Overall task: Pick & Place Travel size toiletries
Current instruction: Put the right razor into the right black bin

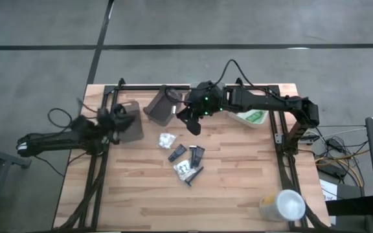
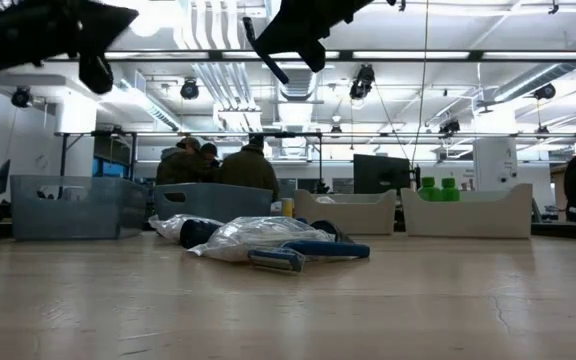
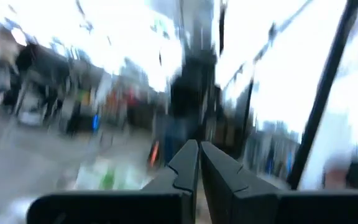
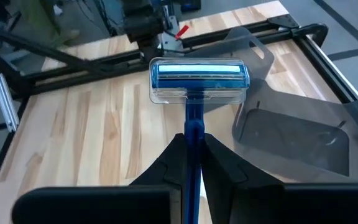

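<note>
- My right gripper point(image 4: 191, 155) has its jaws pinching the handle of a blue razor point(image 4: 197, 78), whose clear-capped head points forward past the fingertips.
- In the high view that gripper point(image 1: 193, 123) hangs above the far middle of the table point(image 1: 238, 188), just beside the tilted grey tray point(image 1: 162, 105).
- My left gripper point(image 3: 199, 163) has its jaws pressed together with nothing between them; the arm sits at the left edge, near the dark tray point(image 1: 129, 122).
- The remaining travel size toiletries point(image 1: 185, 160) lie loose mid-table: white packets and dark flat tubes, clustered close together.
- From table height I see the same pile point(image 2: 258, 243), a clear crinkly packet lying behind a blue razor.
- Green bottles point(image 2: 438, 188) sit in the white tray point(image 2: 468, 212) at the far right.
- A big white cup point(image 1: 283, 206) lies near the front right corner.
- People stand in the room behind.
</note>
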Tool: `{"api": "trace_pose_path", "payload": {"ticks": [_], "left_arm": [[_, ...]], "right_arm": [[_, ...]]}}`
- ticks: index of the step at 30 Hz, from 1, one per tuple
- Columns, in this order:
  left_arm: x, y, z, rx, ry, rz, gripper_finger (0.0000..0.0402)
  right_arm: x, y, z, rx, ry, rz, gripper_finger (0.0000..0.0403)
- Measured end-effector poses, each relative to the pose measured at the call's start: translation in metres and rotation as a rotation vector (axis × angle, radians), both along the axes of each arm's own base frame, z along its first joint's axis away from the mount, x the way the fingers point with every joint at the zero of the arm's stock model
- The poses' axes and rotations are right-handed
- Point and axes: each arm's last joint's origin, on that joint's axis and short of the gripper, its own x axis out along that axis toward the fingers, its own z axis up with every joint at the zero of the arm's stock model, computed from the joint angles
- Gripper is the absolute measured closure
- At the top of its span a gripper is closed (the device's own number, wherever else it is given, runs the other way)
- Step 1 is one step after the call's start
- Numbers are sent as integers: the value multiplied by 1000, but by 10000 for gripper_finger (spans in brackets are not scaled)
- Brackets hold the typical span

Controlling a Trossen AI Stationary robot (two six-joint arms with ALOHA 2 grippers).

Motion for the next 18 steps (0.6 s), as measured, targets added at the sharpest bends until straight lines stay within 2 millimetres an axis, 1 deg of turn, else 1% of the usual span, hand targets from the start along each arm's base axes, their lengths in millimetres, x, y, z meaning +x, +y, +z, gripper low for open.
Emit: {"api": "trace_pose_path", "payload": {"ticks": [2, 4, 6, 8, 10, 13, 16, 18], "left_arm": [[-5, 2, 9, -48, -117, 74, 378], [-8, 6, 12, -142, -181, 178, 378], [-7, 8, 13, -223, -184, 250, 378], [-3, 9, 17, -221, -128, 252, 376], [5, 9, 22, -215, -41, 231, 368], [24, 11, 35, -192, 91, 194, 348], [45, 14, 54, -157, 148, 198, 322], [59, 17, 68, -128, 170, 216, 307]], "right_arm": [[0, -2, 1, 12, -11, -13, 378], [0, -4, 2, 12, -15, -18, 378], [0, -5, 6, 9, -26, -21, 378], [0, -7, 11, 7, -46, -26, 378], [0, -9, 17, 11, -68, -37, 378], [0, -14, 27, 3, -109, -49, 378], [0, -17, 38, -22, -144, -48, 378], [-1, -18, 41, -33, -153, -47, 378]]}}
